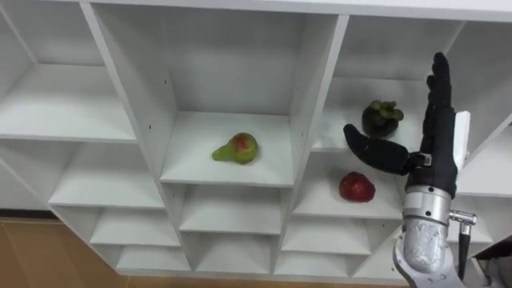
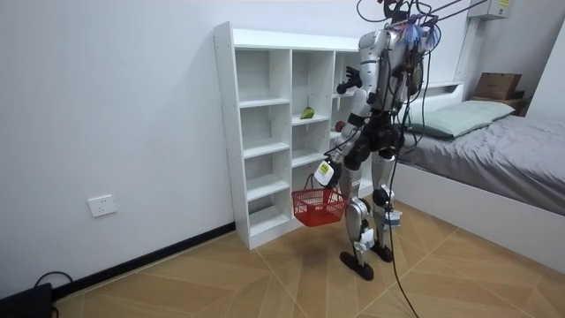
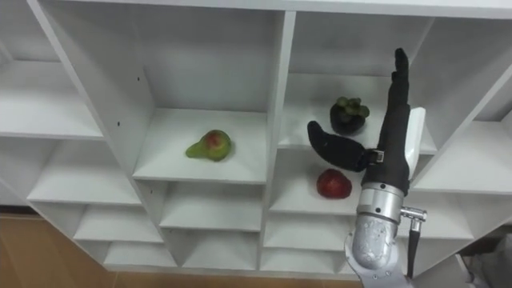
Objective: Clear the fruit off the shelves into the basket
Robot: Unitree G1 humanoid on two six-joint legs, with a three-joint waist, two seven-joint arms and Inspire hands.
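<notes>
R hand (image 1: 433, 144) was flat-open before closet (image 1: 317, 96); pear (image 1: 237, 149) lay lengthwise left-right, narrow end left. L hand (image 2: 327, 170) by basket (image 2: 318, 208), grip unclear.

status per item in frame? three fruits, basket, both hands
pear: lying on its side on a middle-column shelf of the closet, untouched.
mangosteen: upright on the right column's upper shelf, not grasped.
red fruit: on the shelf below, untouched.
right hand: raised before the right column, open, holding nothing.
red basket: hanging off the floor from the left hand; contents unclear.
left hand: low at the robot's side, shut on the basket handle.
</notes>
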